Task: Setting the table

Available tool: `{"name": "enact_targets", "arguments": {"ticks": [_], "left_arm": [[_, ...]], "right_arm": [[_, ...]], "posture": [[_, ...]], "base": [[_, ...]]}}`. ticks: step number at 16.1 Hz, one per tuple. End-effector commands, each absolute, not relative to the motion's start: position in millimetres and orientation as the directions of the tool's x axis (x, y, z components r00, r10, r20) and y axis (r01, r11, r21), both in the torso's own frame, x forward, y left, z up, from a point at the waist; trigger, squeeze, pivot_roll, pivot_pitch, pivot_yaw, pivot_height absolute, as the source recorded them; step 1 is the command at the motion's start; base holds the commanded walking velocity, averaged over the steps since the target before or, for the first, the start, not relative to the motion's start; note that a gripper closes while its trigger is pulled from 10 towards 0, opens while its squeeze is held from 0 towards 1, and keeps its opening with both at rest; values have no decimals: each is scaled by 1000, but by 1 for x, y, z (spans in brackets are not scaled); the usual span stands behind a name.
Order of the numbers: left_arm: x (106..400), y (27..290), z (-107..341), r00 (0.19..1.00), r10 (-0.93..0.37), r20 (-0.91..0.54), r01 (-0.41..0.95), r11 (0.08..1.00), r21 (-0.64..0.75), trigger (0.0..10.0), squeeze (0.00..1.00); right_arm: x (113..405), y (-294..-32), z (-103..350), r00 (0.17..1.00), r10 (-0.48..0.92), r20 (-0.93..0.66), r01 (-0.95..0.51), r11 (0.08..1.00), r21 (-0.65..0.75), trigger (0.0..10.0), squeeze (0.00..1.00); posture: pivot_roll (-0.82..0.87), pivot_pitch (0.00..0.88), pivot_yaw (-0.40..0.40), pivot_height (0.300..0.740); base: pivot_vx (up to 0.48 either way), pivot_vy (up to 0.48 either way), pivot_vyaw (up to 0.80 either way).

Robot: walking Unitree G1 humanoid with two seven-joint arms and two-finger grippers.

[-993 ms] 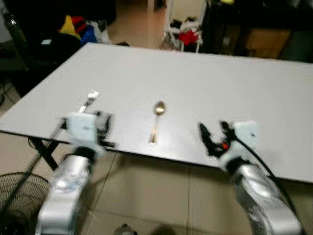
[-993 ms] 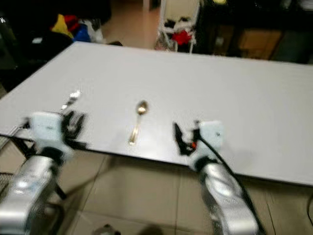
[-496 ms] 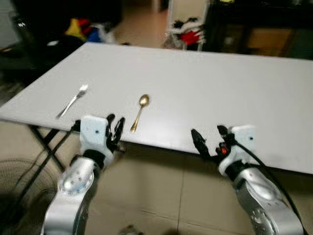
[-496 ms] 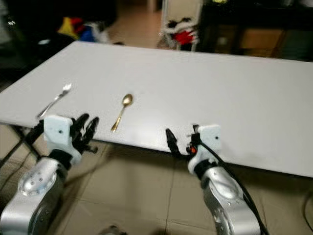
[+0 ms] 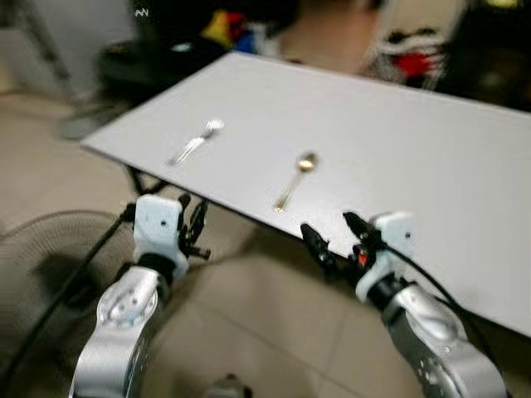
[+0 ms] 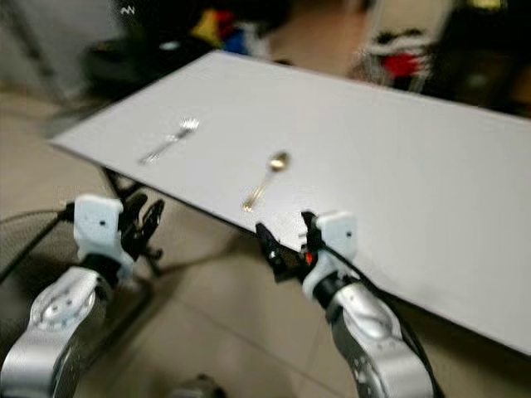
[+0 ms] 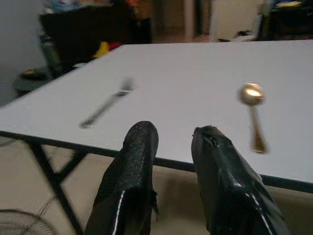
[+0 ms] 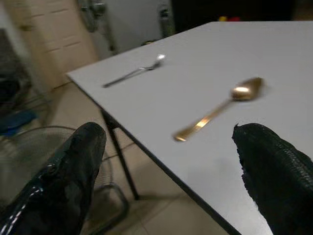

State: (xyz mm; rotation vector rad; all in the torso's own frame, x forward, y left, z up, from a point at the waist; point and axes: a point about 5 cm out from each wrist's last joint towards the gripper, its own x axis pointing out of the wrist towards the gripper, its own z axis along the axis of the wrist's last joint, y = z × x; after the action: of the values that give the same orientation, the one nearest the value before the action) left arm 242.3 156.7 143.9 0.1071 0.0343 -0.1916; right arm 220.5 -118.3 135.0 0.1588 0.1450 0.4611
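A silver fork and a gold spoon lie apart on the white table, both near its front edge. My left gripper hangs in front of and higher than that edge, short of the fork, with its fingers a narrow gap apart and nothing between them. My right gripper is at the edge just right of the spoon's handle. It is wide open and empty. In the right wrist view the spoon lies between its fingers, further out on the table.
A round fan guard stands on the tiled floor at the left, beside the table's black leg. Dark furniture and coloured clutter sit beyond the far edge. The table's right side is bare.
The whole view has swung, so the table now runs slantwise. My left gripper has drawn back from beside the fork to in front of the table's edge. The right gripper stays open near the edge.
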Motion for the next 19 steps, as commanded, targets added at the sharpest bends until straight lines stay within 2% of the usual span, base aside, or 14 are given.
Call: {"name": "enact_targets", "arguments": {"ticks": [1,19], "left_arm": [[244,161,147,985,-166,-38,170,977,130,10000,0],[245,164,148,988,-151,-37,156,971,184,10000,0]], "right_arm": [[219,-112,139,865,494,-85,-472,860,194,10000,1000],[224,-105,142,849,522,-81,-501,845,186,10000,1000]], "posture": [[157,0,48,727],[177,0,49,727]], "base": [[0,0,800],[0,0,800]]}}
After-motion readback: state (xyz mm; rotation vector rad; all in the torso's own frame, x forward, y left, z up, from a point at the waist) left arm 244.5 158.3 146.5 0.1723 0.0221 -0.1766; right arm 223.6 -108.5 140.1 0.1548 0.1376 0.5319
